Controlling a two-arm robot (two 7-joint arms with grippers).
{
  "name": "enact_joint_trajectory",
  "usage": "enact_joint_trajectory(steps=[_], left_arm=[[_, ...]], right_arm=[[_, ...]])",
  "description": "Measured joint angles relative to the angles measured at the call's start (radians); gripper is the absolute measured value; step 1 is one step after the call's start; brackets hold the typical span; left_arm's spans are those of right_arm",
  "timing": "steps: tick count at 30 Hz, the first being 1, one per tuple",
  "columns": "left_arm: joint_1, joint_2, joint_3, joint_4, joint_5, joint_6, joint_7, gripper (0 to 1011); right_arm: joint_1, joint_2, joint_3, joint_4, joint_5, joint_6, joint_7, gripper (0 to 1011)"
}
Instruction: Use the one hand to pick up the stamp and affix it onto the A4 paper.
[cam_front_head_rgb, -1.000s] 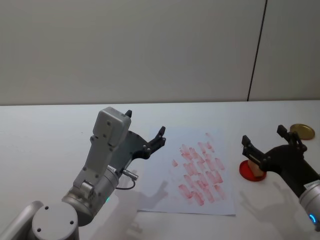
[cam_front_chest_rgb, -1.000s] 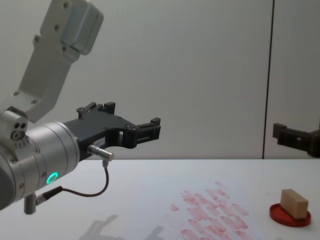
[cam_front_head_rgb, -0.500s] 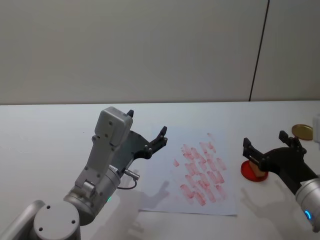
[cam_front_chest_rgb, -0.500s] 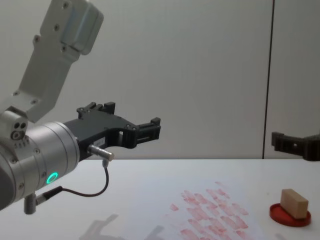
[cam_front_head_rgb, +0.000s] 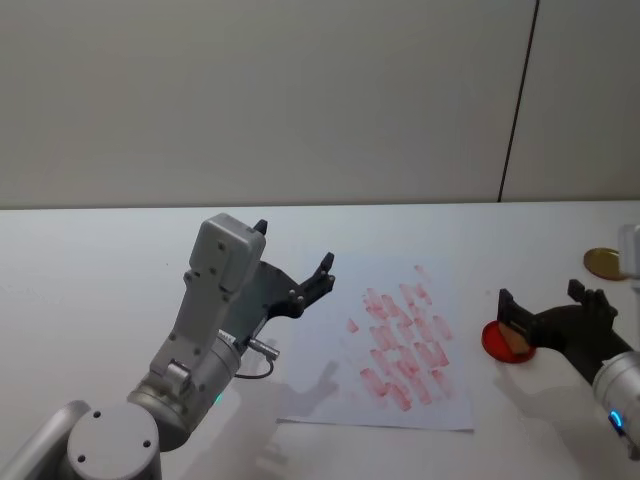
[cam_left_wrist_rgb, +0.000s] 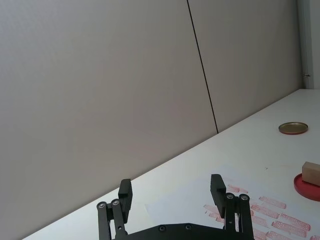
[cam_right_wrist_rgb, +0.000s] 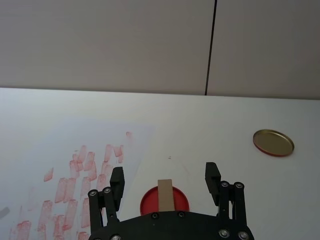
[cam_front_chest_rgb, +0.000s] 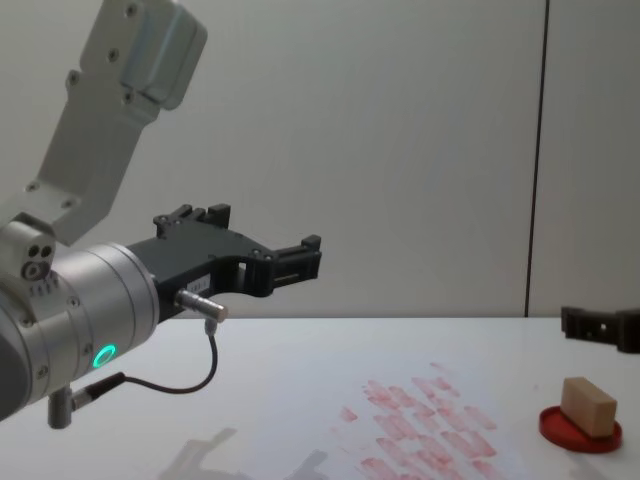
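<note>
The stamp (cam_right_wrist_rgb: 165, 194), a small tan wooden block, stands on a round red ink pad (cam_right_wrist_rgb: 149, 201) at the right of the table. My right gripper (cam_right_wrist_rgb: 164, 181) hovers open just above it, with the block between and below its fingers and not touched. In the head view the right gripper (cam_front_head_rgb: 542, 296) is over the stamp (cam_front_head_rgb: 516, 342). In the chest view one of its fingers (cam_front_chest_rgb: 600, 328) hangs above the stamp (cam_front_chest_rgb: 587, 407). The A4 paper (cam_front_head_rgb: 400, 395), covered in red marks, lies mid-table. My left gripper (cam_front_head_rgb: 293, 244) is raised and open, left of the paper.
A gold round lid (cam_front_head_rgb: 603, 262) lies on the table beyond the red ink pad (cam_front_head_rgb: 497, 340). The big left arm with its dangling black cable (cam_front_chest_rgb: 190, 385) stands over the table's left half. A plain wall runs behind the table.
The right gripper has shifted right and come down closer to the stamp, still open. The left arm, stamp and paper have not moved.
</note>
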Motion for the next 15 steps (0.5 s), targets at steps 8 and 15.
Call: enact_joint_trajectory(steps=[8, 15], left_arm=[[0.0, 0.0, 0.0, 0.0, 0.0, 0.0, 0.0, 993], [0.0, 0.0, 0.0, 0.0, 0.0, 0.0, 0.0, 993]], right_arm=[[0.035, -0.007, 0.007, 0.06, -0.002, 0.031, 0.032, 1001], [0.068, -0.015, 0.007, 0.119, -0.015, 0.059, 0.073, 1001]])
